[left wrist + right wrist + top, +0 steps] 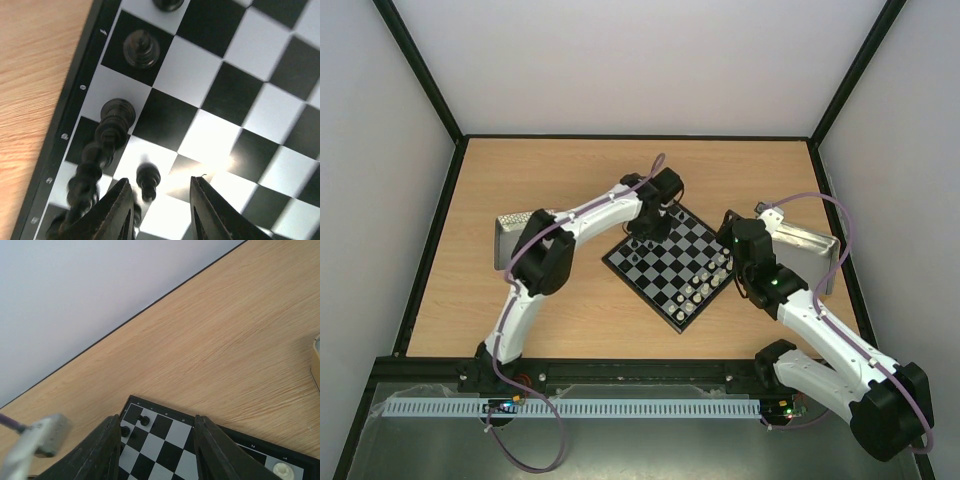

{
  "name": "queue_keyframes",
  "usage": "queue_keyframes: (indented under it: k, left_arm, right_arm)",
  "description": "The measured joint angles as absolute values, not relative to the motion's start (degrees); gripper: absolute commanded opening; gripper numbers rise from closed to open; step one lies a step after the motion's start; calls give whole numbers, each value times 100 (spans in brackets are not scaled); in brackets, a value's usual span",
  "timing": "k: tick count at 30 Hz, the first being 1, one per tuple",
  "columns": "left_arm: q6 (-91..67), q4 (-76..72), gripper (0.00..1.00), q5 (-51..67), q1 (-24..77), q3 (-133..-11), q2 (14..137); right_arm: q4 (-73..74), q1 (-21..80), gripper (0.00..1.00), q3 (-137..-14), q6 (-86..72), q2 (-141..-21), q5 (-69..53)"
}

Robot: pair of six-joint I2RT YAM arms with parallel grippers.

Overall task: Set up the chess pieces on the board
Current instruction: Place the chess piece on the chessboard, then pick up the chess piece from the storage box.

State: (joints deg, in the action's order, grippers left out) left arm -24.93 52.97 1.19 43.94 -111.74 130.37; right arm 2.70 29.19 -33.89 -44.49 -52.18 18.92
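Observation:
The board (667,272) lies as a diamond in the middle of the table. Black chess pieces (640,243) stand along its upper-left edge, and white ones (705,287) along its lower-right edge. My left gripper (655,232) hangs over the black side. In the left wrist view it (161,200) is open, and a small black pawn (148,177) stands on a light square between the fingers, close to the left one, gripped by neither. More black pieces (117,114) line the board's rim. My right gripper (156,435) is open and empty above the board (172,442).
A shiny metal tray (515,235) stands left of the board and another (807,238) to its right, behind my right arm. In the right wrist view, two black pieces (144,420) stand at a far corner and a white piece (283,470) at the lower right.

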Motion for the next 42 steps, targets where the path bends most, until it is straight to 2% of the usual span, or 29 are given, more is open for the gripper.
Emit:
queue_keyframes:
  k: [5,10,15,22,26,32,39,42]
  left_arm:
    - [-2493,5111,42,150,4329,-10809,12162]
    - [-2644,4685,49,-108,3909,-9666,10711]
    - [-3050,4176,51,-598,2912,-7922,9413]
    - [-3804,3498,58,-915,1337,-5806,8368]
    - [-4101,3210,57,-1090,998,-5374,8291]
    - [-4294,2827,50,-1337,823,-5430,8862]
    - [-4379,2576,49,-1496,696,-5443,9380]
    - [-4388,2447,46,-1496,666,-5494,9500]
  right_arm:
    - [270,2919,40,-3389,-4488,-5216,1837]
    - [270,2919,40,-3389,-4508,-5216,1789]
    - [237,2919,40,-3385,-4525,-5218,1688]
    - [180,2919,40,-3376,-4530,-5299,1549]
    - [172,2919,40,-3376,-4532,-5358,1490]
    - [134,2919,39,-3376,-4536,-5363,1431]
    - [130,2919,39,-3376,-4534,-5363,1413]
    - [119,2919,39,-3376,-4532,-5378,1406]
